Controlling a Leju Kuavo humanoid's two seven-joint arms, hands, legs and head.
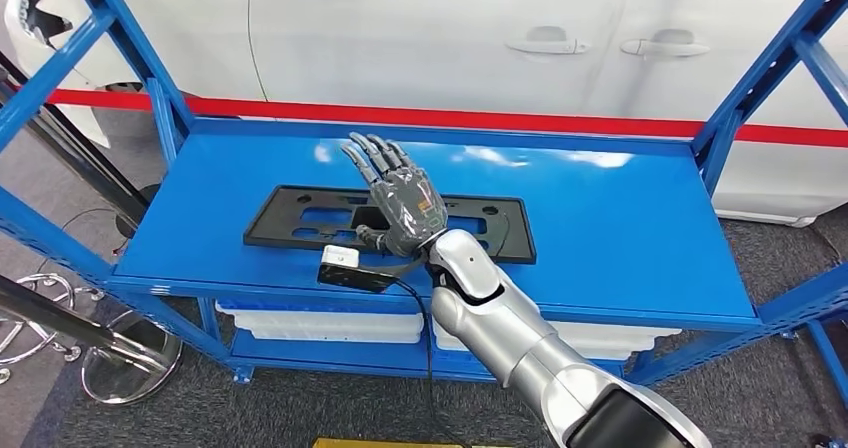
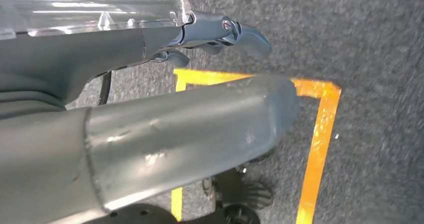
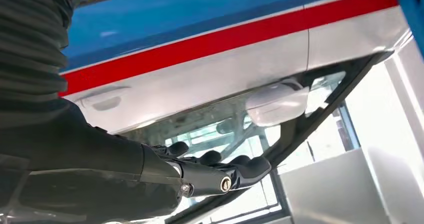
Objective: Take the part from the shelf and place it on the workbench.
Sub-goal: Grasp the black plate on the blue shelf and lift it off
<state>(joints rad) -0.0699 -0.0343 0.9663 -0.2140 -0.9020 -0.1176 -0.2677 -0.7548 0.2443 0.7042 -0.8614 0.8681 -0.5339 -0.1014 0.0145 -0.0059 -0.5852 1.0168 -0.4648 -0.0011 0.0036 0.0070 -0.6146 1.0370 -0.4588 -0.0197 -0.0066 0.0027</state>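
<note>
Silver and jointed, the robot's right arm (image 1: 520, 338) comes up from the lower edge of the head view and reaches over the front edge of the blue metal shelf (image 1: 620, 218). Its dark grey right hand (image 1: 400, 196) hovers flat above the flat black rectangular plastic part with cut-out slots (image 1: 300, 218), fingers straight, spread a little and pointing toward the back of the shelf — holding nothing. Whether the palm touches the part I cannot tell. A small black box with a white label (image 1: 345, 266) sits at the wrist, and a black cable (image 1: 425, 358) trails down from it past the shelf's front edge.

That part lies flat on the top deck, lengthwise, nearer the front edge than the back and left of centre. White trays (image 1: 320, 325) rest on the deck below. Behind the shelf stands a white car (image 1: 430, 38), with a red band (image 1: 500, 120) running across at the level of the back edge.

Seen from its own wrist camera, the left hand (image 2: 220, 36) hangs over dark grey carpet (image 2: 380, 84) marked with yellow tape lines (image 2: 320, 134) — its fingers lie straight and grip nothing.
</note>
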